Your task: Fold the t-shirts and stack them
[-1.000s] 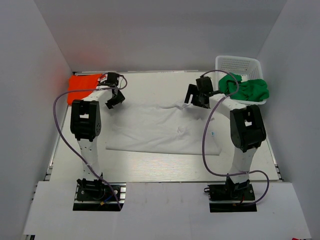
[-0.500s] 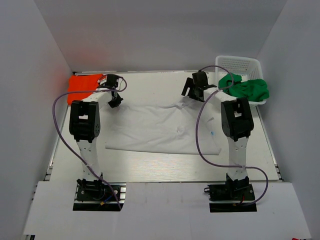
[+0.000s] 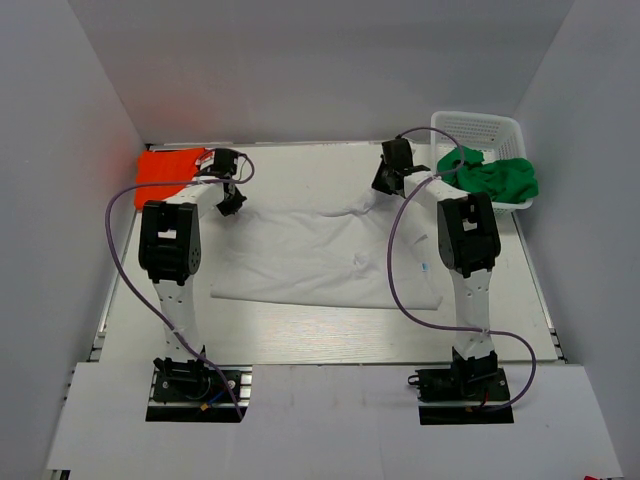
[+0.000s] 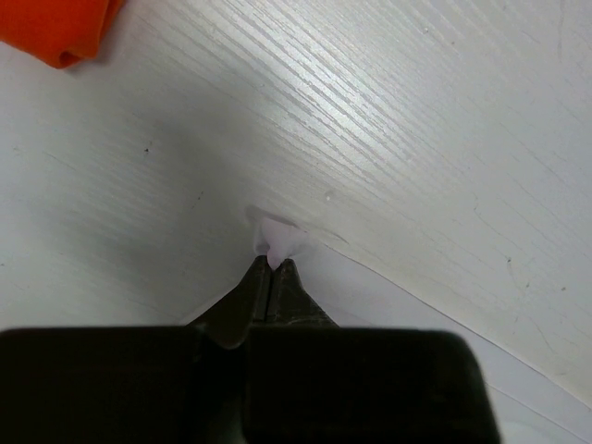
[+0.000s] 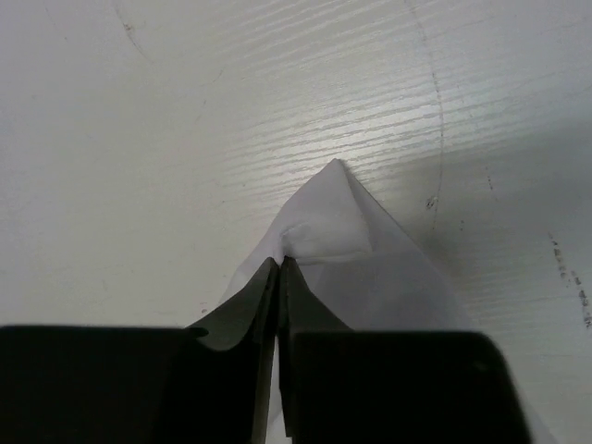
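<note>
Pale counter (image 3: 300,335) with three shirts and a basket.
A white shirt (image 3: 310,262) lies spread across the middle, an orange shirt (image 3: 168,166) sits at the far left corner, a white mesh basket (image 3: 478,126) at the far right.

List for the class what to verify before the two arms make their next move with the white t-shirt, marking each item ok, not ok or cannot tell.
1. Left tool shut on the white t-shirt: ok, but only a small tip of cloth shows past it.
2. Right tool shut on the shirt's far right corner: ok.
3. White t-shirt lying smooth: not ok; its far edge is bunched and there is a wrinkle near the middle.
4. Orange t-shirt apart from the white one: ok; it lies at the far left.
5. Green t-shirt out of the way: ok; it is draped in the white mesh basket.
6. Grips firm enough for a fold: cannot tell.
</note>
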{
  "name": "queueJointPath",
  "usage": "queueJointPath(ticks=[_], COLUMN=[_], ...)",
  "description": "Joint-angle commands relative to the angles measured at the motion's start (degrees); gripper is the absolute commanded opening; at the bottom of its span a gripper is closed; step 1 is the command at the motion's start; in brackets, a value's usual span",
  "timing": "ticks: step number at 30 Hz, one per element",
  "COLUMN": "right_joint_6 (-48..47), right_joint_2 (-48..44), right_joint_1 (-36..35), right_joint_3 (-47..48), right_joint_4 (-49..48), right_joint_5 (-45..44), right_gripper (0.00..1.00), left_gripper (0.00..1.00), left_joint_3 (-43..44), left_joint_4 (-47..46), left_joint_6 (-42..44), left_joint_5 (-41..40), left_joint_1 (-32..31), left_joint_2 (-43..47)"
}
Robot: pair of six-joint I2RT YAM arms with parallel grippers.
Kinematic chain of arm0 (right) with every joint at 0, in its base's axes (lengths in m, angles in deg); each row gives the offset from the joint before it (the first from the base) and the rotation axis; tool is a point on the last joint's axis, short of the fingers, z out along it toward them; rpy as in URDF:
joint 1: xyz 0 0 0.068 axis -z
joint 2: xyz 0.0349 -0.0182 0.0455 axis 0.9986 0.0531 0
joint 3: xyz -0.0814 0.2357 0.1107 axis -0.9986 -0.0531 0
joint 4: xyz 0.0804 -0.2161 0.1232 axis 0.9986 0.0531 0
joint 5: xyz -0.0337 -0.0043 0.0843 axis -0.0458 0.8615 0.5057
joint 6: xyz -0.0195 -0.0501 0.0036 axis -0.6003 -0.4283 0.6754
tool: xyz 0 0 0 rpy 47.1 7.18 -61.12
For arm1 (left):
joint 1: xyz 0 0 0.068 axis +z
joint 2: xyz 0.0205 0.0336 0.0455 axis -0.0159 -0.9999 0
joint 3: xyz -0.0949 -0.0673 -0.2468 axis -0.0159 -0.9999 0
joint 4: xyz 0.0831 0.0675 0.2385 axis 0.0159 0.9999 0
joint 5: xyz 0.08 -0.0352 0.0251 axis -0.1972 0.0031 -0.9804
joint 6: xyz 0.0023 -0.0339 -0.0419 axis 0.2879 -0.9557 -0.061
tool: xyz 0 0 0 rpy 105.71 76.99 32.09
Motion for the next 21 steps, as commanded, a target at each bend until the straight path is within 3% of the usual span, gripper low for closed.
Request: queueJointPath(ticks=[1, 7, 15, 21], right_joint_6=[1.14, -1.05, -1.76, -1.49], right_joint_2=[0.28, -4.81, -26.14, -35.83], right_joint_1=[0.29, -0.06, -0.41, -0.76], right_joint_3=[2.09, -1.33, -22.41, -33.4], right_joint_4=[-0.56, 1.03, -4.86, -4.43], right_joint_5=[-0.79, -0.61, -1.67, 1.04], right_gripper=[0.0, 0.0, 0.0, 0.0], left_gripper=[0.0, 0.0, 0.0, 0.0], left_joint_3=[0.12, -0.65, -11.46, -18.67], left_joint_4=[3.4, 4.63, 0.58, -0.47], left_joint_6=[0.44, 0.44, -0.08, -0.61], left_joint_5=[-0.99, -3.02, -4.16, -2.49], left_joint_1=[0.3, 0.3, -0.93, -0.93], left_joint_2=[0.68, 4.63, 17.02, 25.55])
